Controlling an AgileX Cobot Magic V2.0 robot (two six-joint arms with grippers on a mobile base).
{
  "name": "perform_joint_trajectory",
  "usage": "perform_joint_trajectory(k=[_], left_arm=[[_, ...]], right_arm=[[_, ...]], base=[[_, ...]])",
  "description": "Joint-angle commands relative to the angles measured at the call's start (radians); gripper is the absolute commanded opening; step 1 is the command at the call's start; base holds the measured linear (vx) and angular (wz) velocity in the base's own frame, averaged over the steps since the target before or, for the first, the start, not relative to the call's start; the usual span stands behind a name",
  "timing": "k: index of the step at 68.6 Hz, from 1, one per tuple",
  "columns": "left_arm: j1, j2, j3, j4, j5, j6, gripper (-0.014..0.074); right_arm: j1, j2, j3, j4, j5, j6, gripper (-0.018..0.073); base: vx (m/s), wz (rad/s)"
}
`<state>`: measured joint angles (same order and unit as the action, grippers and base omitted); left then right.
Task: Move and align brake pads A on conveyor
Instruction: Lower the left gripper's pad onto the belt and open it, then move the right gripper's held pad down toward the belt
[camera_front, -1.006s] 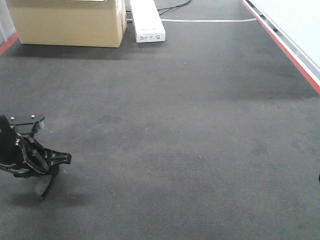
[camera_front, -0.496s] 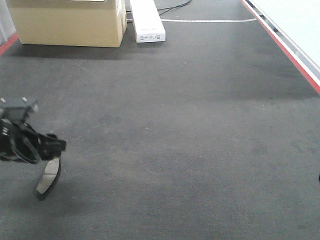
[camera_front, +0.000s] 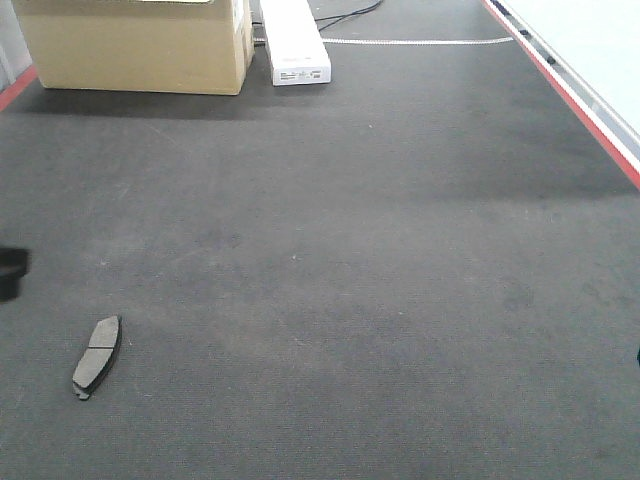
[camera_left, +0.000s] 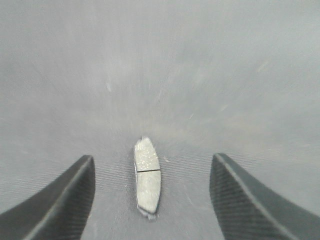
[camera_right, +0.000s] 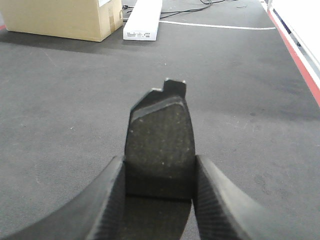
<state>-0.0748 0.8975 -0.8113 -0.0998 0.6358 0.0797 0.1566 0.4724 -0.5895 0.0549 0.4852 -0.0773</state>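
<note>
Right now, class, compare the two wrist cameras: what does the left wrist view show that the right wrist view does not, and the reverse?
Only the left wrist view: a loose brake pad lying flat on the conveyor, untouched between the fingers of the open left gripper. Only the right wrist view: a held brake pad clamped in the right gripper, plus a cardboard box, a white box and a red stripe along the edge. Both: the dark conveyor and one pad between two dark fingers.

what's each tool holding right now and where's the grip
The right tool grips a brake pad at its near end, a finger on either side. The left tool is open, holding nothing.
</note>
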Motion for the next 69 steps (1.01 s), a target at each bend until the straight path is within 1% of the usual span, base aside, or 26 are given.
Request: perform_joint_trajectory(k=[1, 12, 17, 29, 36, 69], left_arm=[[-0.003, -0.124, 0.05, -0.004, -0.078, 0.011, 0.045], [-0.003, -0.344, 0.199, -0.004, -0.13, 0.043, 0.045], [-0.003, -0.428, 0.255, -0.004, -0.16, 0.043, 0.045], [-0.003, -0.554, 0.342, -0.005, -0.206, 0.043, 0.045], [-0.003, -0.577, 0.36, -0.005, -0.203, 0.043, 0.045], [-0.003, -0.577, 0.359, -0.007, -0.199, 0.043, 0.045]], right_arm=[[-0.005, 0.005, -0.032, -0.005, -0.096, -0.004, -0.0007], [-0.005, 0.005, -0.032, -0.005, -0.096, -0.004, -0.0007], [-0.005, 0.005, -0.032, -0.005, -0.096, -0.004, -0.0007], [-0.005, 0.005, -0.032, -0.005, -0.096, -0.004, -0.0007], [-0.005, 0.005, -0.032, -0.005, -0.096, -0.004, -0.0007], [-0.005, 0.005, -0.032, -0.005, -0.099, -0.004, -0.0007]], base=[[0.0, 0.0], [0.0, 0.0], [0.0, 0.0], [0.0, 0.0], [0.0, 0.0], [0.0, 0.0]])
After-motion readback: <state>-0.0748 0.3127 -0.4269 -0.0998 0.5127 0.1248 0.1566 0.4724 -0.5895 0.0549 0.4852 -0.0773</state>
